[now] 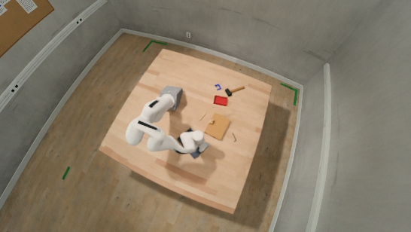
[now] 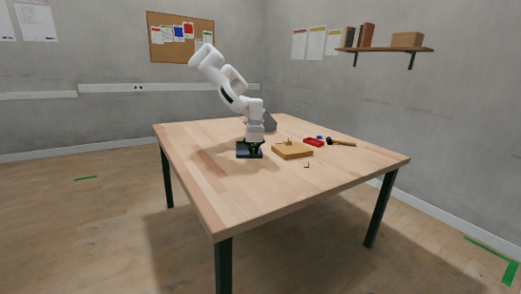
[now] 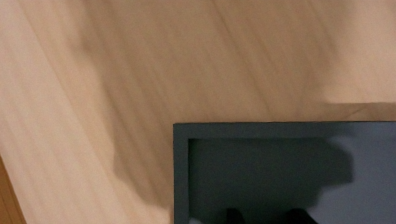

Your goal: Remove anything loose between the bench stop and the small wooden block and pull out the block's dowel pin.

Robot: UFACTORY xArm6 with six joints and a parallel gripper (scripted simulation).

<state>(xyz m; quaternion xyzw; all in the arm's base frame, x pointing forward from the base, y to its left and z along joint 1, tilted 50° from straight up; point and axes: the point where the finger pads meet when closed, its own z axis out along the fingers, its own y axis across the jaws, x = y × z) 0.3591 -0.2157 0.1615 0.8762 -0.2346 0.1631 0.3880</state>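
Note:
My gripper [image 2: 254, 145] points straight down into a dark grey tray [image 2: 249, 152] on the table, left of the bench board [image 2: 292, 150]. It is shut on a green and black thing in the tray that looks like the spring clamp [image 2: 256, 143]. In the wrist view only the tray's corner [image 3: 285, 170] and the dark fingertips at the bottom edge show. The small wooden block with its upright pin [image 2: 288, 141] stands on the board, also seen from above [image 1: 211, 121]. The arm's wrist [image 1: 193, 140] hides part of the tray from above.
A thin wooden stick [image 1: 202, 117] lies beside the board. A small hex key [image 1: 233, 137] lies to its right. A red tray [image 1: 220, 100], a blue piece [image 1: 220, 88] and a hammer [image 1: 234, 90] lie further back. The arm's grey base [image 1: 172, 97] stands at the table's middle left.

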